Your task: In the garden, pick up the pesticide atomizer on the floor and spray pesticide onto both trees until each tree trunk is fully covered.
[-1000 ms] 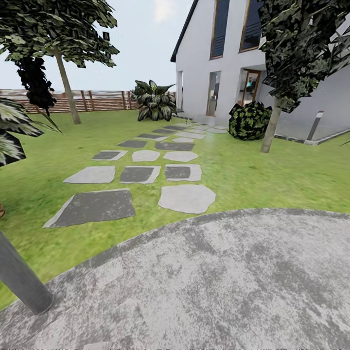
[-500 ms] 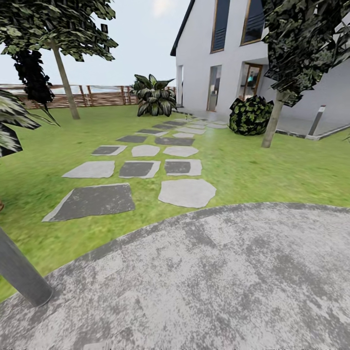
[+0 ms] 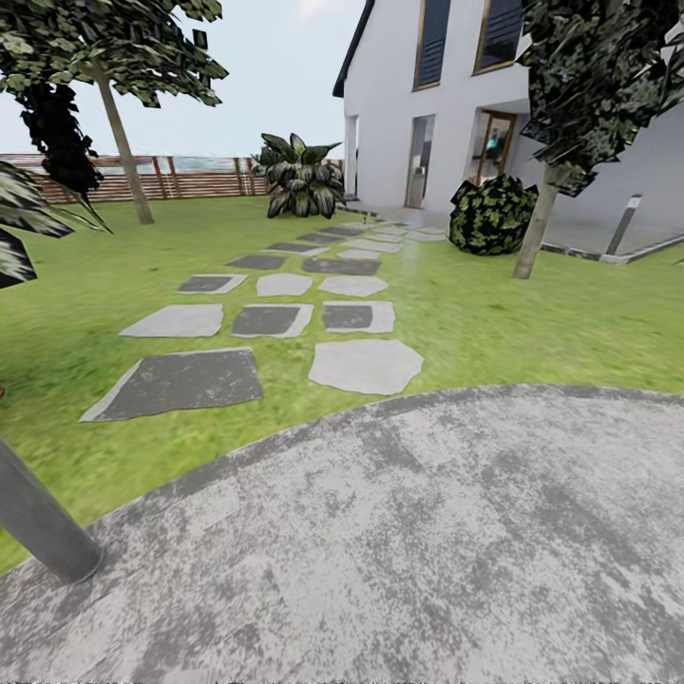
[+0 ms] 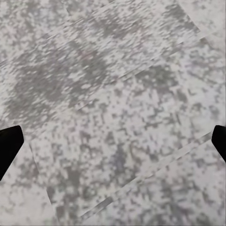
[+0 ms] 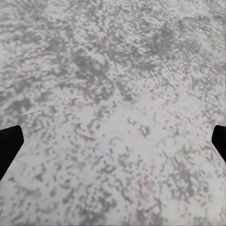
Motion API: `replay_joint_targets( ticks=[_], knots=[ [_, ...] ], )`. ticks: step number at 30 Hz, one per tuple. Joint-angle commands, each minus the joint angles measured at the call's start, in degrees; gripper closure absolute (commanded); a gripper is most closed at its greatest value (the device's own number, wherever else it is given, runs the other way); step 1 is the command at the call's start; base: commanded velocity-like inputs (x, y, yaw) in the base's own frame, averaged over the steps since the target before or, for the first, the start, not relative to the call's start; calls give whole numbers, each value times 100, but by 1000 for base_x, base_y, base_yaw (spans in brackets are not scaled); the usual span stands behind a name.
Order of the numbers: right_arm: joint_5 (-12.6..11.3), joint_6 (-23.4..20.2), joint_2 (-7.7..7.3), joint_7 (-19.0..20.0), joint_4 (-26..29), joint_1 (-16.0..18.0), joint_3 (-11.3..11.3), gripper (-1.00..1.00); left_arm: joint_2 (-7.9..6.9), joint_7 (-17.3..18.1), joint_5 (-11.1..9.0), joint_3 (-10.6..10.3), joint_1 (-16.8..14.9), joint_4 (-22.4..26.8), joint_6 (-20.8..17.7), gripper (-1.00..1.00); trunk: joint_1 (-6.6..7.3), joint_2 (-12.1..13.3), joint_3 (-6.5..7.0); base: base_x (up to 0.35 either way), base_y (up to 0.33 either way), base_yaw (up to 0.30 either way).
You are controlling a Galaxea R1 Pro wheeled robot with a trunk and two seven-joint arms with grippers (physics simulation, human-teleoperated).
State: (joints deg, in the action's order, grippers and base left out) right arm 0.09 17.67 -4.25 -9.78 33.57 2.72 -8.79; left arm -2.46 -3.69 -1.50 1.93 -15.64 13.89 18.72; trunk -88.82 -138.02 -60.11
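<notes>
Garden lawn with grey paving in front, stepping stones leading toward a white house; slat fence at the back. Two pale-trunked trees: one far left, one right by a dark bush. Atomizer can't be located in these views. Grey post close at lower left. Left gripper and right gripper both spread wide, empty, fingertips at the frame edges over paving. Risks, as a judgement: driving on without finding the atomizer wastes the approach; the base could clip the nearby post while turning; mistaking the black thin-stemmed tree for a target.
</notes>
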Motion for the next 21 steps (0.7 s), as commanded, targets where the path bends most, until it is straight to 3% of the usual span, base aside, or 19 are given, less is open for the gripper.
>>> replay_joint_targets(
  ticks=[1, 16, 21],
  knots=[
    [0, 0, 0, 1, 3, 2, 0, -100, 0, 0, 0, 0, 0, 0, 0, -100, 0, 0, -10, 0, 0, 0],
    [7, 0, -5, -7, -4, 0, -3, -100, -4, 0, -8, 10, 0, 0, 0, -100, 0, 0, -91, 0, 0, 0],
    [8, 0, -5, -7, -2, 0, -8, -100, -18, 0, -10, 16, 0, -2, 0, -100, 0, 0, -92, 135, 0, 0]
  ],
)
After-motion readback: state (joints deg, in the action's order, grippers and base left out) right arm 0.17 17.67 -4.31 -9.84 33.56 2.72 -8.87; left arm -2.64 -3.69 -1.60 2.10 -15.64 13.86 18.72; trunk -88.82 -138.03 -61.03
